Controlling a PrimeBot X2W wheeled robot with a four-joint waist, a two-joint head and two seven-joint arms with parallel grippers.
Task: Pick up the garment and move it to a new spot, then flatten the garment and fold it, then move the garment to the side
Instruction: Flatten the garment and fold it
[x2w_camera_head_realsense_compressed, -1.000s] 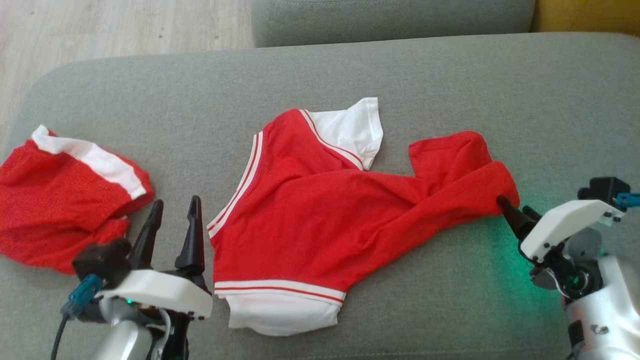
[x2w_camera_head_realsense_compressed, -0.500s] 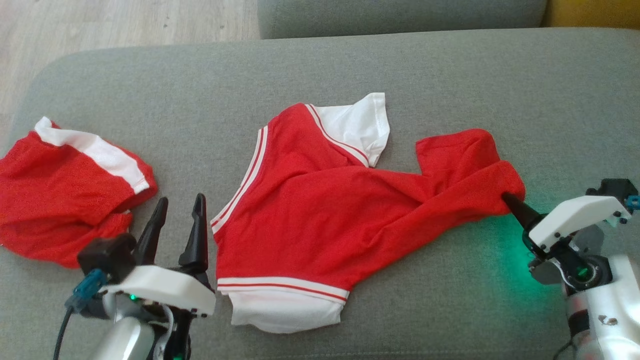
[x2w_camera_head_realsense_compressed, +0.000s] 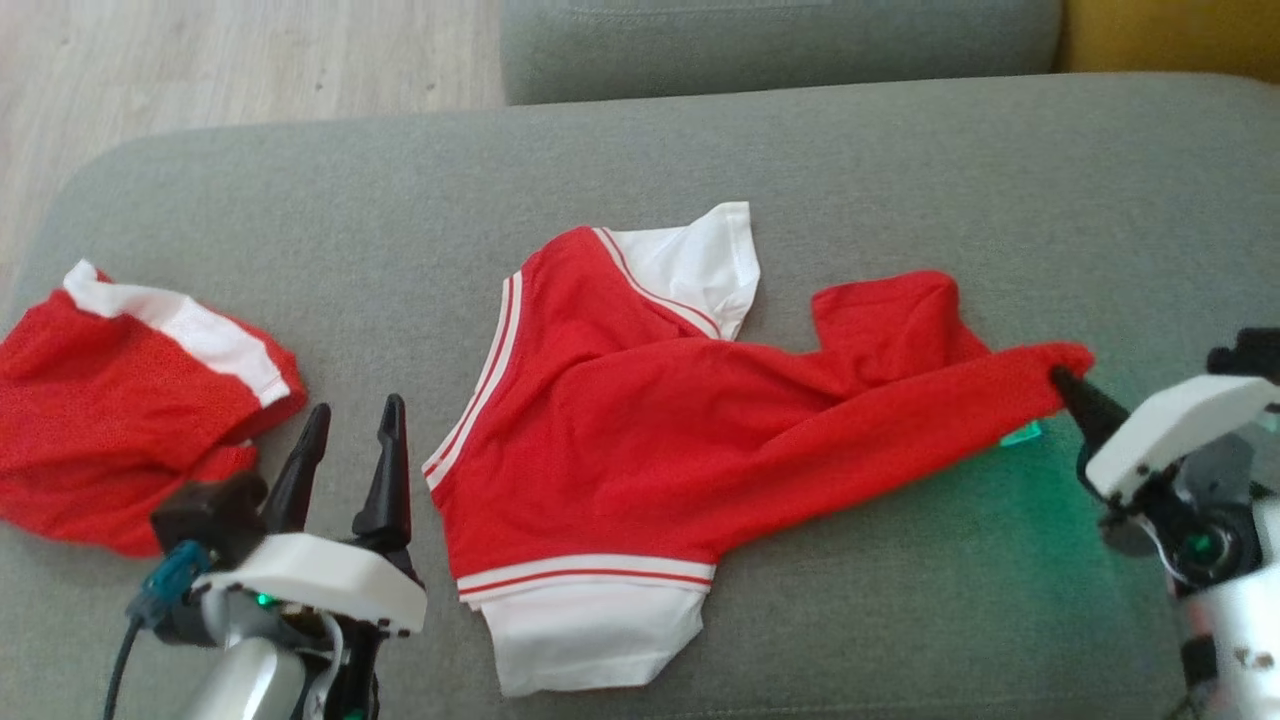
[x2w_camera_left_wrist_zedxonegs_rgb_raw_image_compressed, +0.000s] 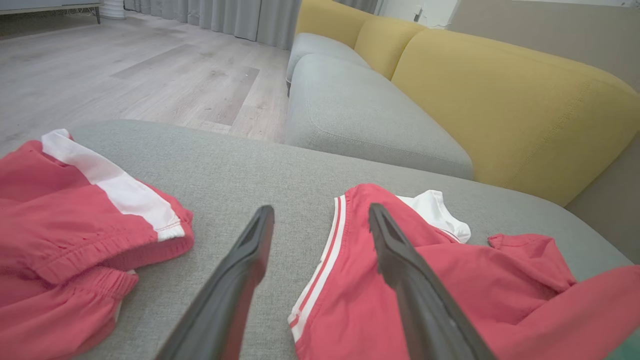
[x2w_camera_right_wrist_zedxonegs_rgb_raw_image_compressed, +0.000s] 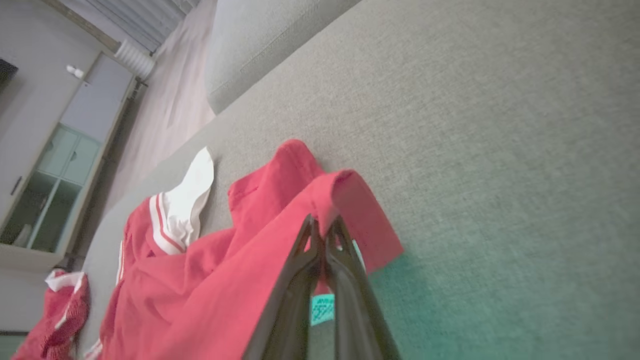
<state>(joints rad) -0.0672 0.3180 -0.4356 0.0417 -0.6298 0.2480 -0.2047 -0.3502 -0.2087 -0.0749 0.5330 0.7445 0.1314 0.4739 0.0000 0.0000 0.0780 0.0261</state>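
While the right gripper (x2w_camera_head_realsense_compressed: 1062, 380) has its two dark fingers pinched tight together on a red edge of the garment (x2w_camera_head_realsense_compressed: 640, 440), that edge sits lifted just off the grey cushion (x2w_camera_head_realsense_compressed: 300, 200), and the cloth runs from it in a long stretched band back toward the body of the shirt. The right wrist view shows red fabric squeezed between the closed fingers and folding over their tips, with a small tag (x2w_camera_right_wrist_zedxonegs_rgb_raw_image_compressed: 322, 309) showing just below the pinch. A green glow (x2w_camera_head_realsense_compressed: 1010, 500) spreads over the cushion right under that gripper. The garment itself lies across the middle of the cushion: a red top, rumpled and creased, one white sleeve (x2w_camera_head_realsense_compressed: 700, 265) poking out at the far side and another white sleeve (x2w_camera_head_realsense_compressed: 590, 635) flat at the near edge, each set off by thin red and white stripes. Over on the other side, the left gripper (x2w_camera_head_realsense_compressed: 356, 405) hovers with its fingers spread well apart, holding nothing, just beside the striped side of the garment but not touching it. Further left, well apart from the top, a pair of red shorts (x2w_camera_head_realsense_compressed: 130, 410) with a white band lies bunched near the rounded corner of the cushion. Beyond the cushion there is a pale wooden floor (x2w_camera_head_realsense_compressed: 250, 60), a second grey seat (x2w_camera_head_realsense_compressed: 780, 40), and from the left wrist view a yellow sofa back (x2w_camera_left_wrist_zedxonegs_rgb_raw_image_compressed: 500, 100) behind it.
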